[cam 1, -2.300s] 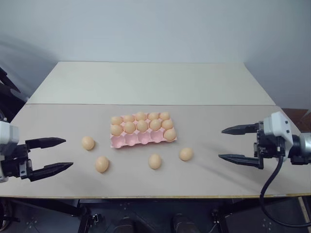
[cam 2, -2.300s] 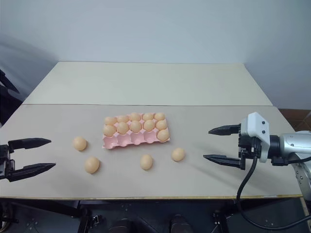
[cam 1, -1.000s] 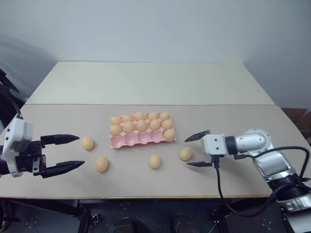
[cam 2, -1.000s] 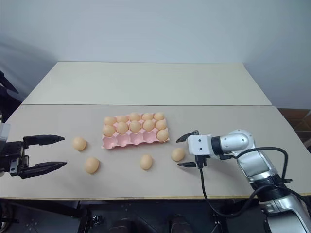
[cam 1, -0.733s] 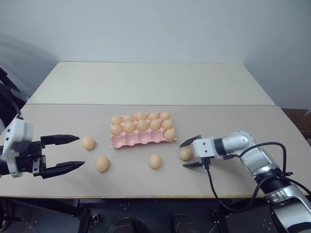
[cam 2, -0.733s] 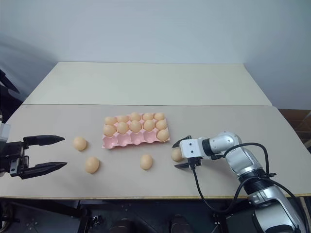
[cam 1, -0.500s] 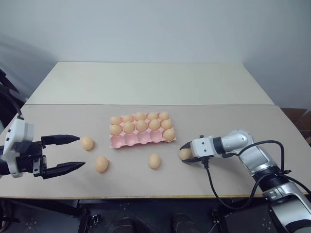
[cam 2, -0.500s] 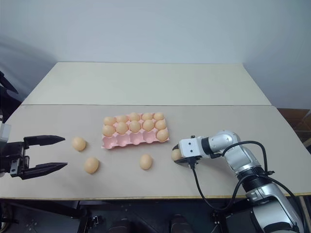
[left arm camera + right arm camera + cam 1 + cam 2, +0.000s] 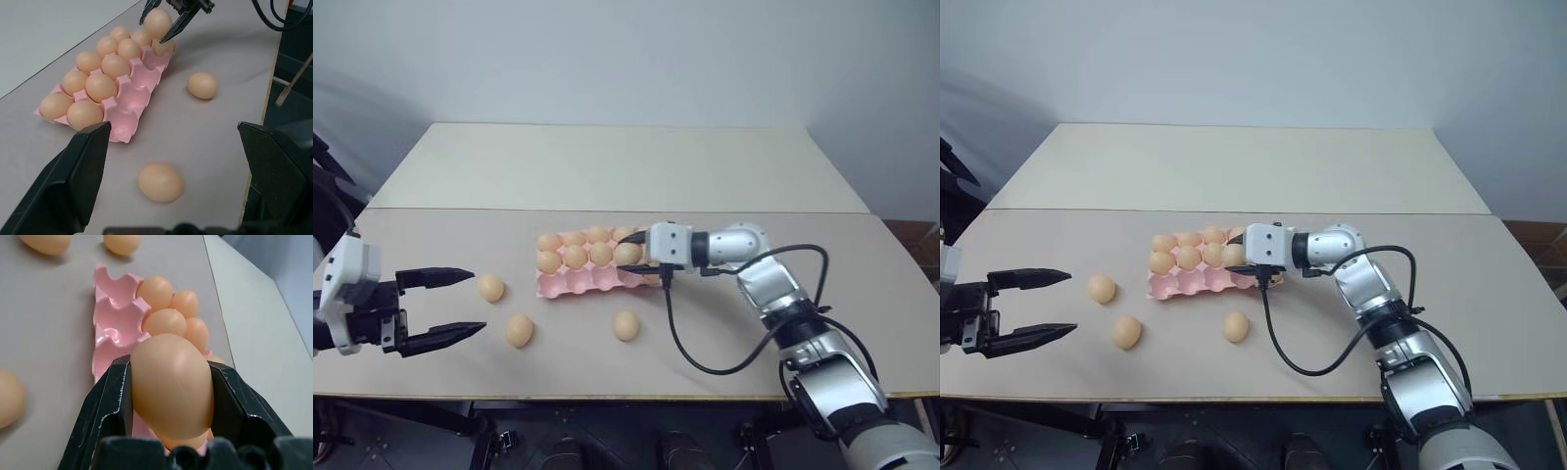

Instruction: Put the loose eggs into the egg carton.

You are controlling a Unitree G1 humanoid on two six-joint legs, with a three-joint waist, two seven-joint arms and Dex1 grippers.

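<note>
The pale pink egg carton (image 9: 576, 285) lies mid-table, its two back rows full of eggs and several front cups bare. My right gripper (image 9: 632, 254) is shut on one tan egg (image 9: 171, 387) and holds it just above the carton's right end; the held egg (image 9: 157, 22) is also in the left wrist view. Three loose eggs rest on the table: one (image 9: 490, 287) left of the carton, one (image 9: 518, 330) nearer the front, one (image 9: 626, 325) in front of the carton. At the left, my left gripper (image 9: 476, 300) stands open with nothing in it, short of the two left eggs.
A second, paler table (image 9: 607, 166) butts against the back of this one. The black cable (image 9: 680, 345) from my right wrist loops over the table to the right of the front egg. The table's front edge (image 9: 626, 396) runs close in front of the loose eggs.
My right gripper closed on the rightmost loose egg, lifted it and carried it left to above the carton's right end. The left gripper stayed put.
</note>
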